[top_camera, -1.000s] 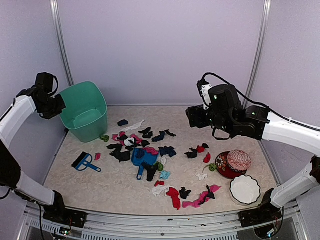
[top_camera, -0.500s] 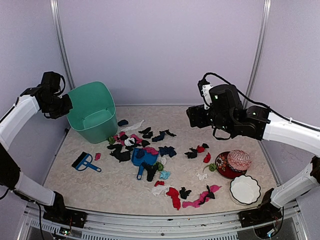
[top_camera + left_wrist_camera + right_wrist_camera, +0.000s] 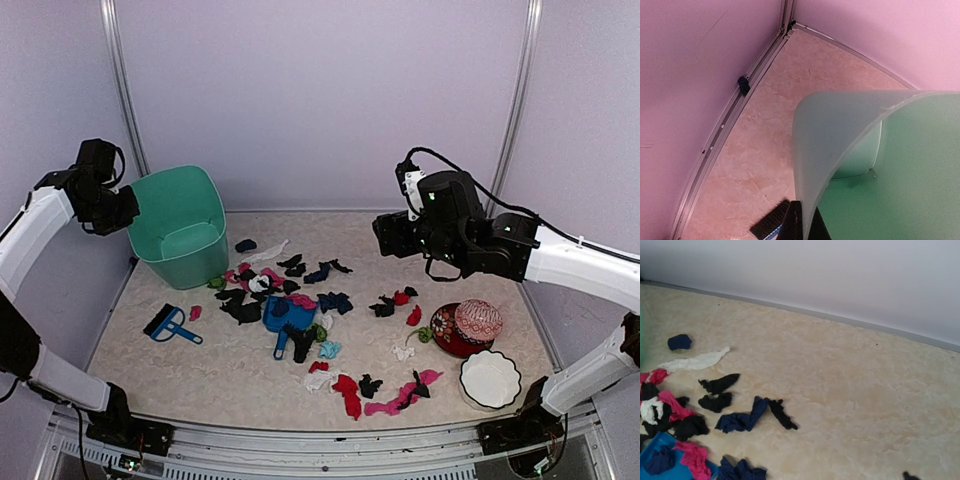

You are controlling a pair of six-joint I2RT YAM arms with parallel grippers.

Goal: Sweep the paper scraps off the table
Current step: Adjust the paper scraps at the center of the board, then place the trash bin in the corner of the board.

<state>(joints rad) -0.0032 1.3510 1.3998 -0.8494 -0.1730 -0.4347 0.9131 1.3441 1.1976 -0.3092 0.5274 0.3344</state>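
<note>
Upper left, the left claw point(image 3: 802, 223) is clamped on the rim of the green bin point(image 3: 180, 225). The right claw point(image 3: 386, 235) hangs mid-right over the counter point(image 3: 230, 370), open. The paper scraps point(image 3: 300, 290) lie strewn mid-counter around the blue dustpan point(image 3: 285, 318).

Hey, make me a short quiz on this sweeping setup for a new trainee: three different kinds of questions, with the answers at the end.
1. True or false: some paper scraps lie on the blue dustpan.
2. Fill in: in the top view, the blue brush lies to the ____ of the dustpan.
3. The left gripper grips: A) the brush, B) the green bin, C) the dustpan?
Key: 1 true; 2 left; 3 B.
</note>
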